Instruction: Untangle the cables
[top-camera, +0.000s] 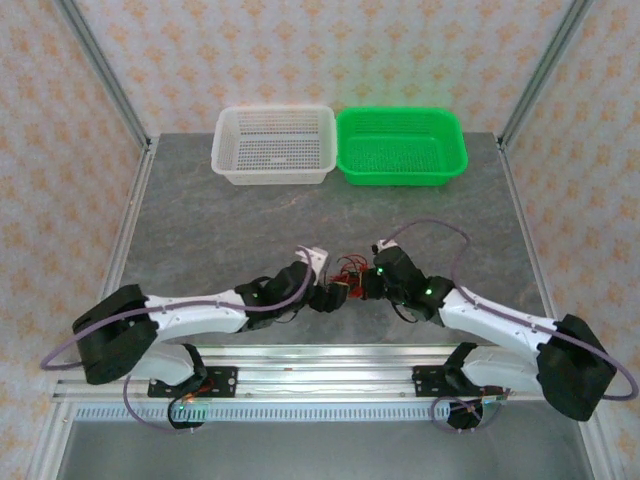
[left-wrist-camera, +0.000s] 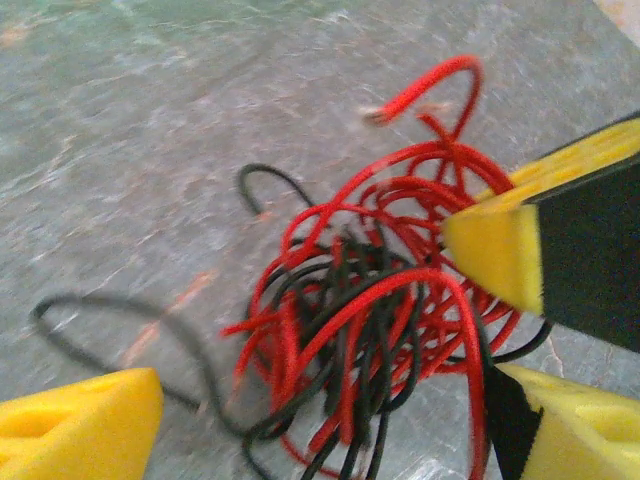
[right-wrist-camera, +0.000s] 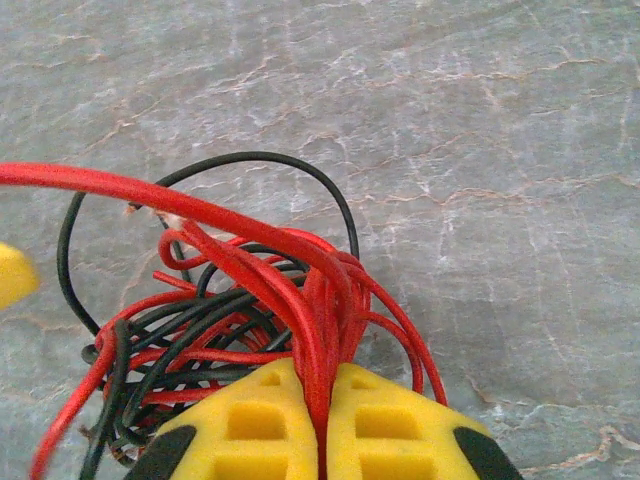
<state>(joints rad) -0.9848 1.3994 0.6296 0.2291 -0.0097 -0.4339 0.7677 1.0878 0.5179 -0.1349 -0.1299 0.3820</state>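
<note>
The cables (left-wrist-camera: 370, 330) lie in one knotted clump of thin red and black wires on the grey table (top-camera: 250, 220), between my arms. My right claw (right-wrist-camera: 322, 410) pinches several red strands; black loops trail outward.

Robot test cell in a laboratory: two white-and-black machine arms, the left arm (top-camera: 190, 315) and the right arm (top-camera: 500, 325), are bolted to an aluminium rail (top-camera: 320, 372) at the near edge of a grey, stone-patterned table (top-camera: 250, 230). Bare aluminium posts (top-camera: 100, 65) frame flat panels (top-camera: 330, 50) printed with floral wallpaper, walling the bench on three sides. A white basket (top-camera: 272, 176) and a green basket (top-camera: 400, 178) sit side by side at the far edge.
</note>
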